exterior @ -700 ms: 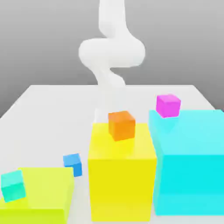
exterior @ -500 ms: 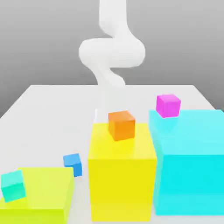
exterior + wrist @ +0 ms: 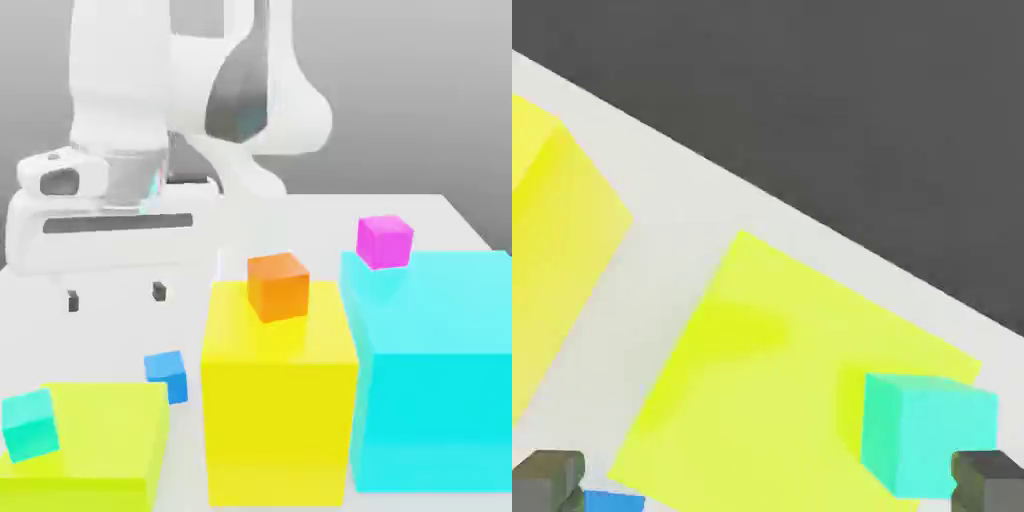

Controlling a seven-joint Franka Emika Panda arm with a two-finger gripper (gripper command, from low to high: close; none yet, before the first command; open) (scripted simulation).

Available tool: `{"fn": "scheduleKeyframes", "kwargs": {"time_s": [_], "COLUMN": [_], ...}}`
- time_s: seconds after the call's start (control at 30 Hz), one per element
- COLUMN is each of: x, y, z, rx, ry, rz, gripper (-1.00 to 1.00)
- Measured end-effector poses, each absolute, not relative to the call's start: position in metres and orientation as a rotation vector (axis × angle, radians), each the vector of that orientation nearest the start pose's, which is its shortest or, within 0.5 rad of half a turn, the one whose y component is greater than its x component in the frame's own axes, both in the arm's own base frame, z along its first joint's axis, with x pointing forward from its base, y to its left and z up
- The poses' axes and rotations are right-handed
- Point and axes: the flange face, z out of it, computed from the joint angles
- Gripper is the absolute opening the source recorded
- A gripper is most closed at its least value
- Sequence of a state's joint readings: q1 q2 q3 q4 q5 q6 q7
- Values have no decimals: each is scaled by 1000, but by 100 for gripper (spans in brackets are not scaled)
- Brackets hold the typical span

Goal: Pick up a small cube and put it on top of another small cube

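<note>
One small blue cube (image 3: 166, 377) is sitting on the pale surface (image 3: 300, 225), just beside the lime slab (image 3: 105, 425) | from my tool (image 3: 116, 297), it is lying lower, toward the exterior view's right | jaws are standing spread, empty | I'm seeing matte, flat-faced, sharp-edged, untextured shapes

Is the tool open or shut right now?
Open: the tool has its two dark tips standing well apart, with nothing held between them.
</note>
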State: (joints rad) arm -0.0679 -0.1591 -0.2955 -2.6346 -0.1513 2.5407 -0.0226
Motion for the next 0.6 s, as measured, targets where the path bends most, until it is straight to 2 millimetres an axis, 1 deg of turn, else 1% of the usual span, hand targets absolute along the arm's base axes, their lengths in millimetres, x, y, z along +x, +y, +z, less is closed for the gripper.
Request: {"fn": "scheduleKeyframes", "kwargs": {"time_s": [0.03, 0.07, 0.13, 0.2, 0.3, 0.33, 0.4, 0.6], "x": [395, 386, 367, 346, 310, 303, 299, 305], "y": [-152, -153, -151, -146, -137, -135, -135, -136], "z": [287, 273, 249, 232, 210, 204, 198, 185], "rx": [-3163, -3150, -3124, -3107, -3080, -3067, -3059, -3062], "ry": [301, 294, 337, 443, 650, 694, 730, 744], "rz": [-37, -13, 9, 5, -7, -4, -4, -14], "gripper": [0, 0, 0, 0, 0, 0, 0, 0]}}
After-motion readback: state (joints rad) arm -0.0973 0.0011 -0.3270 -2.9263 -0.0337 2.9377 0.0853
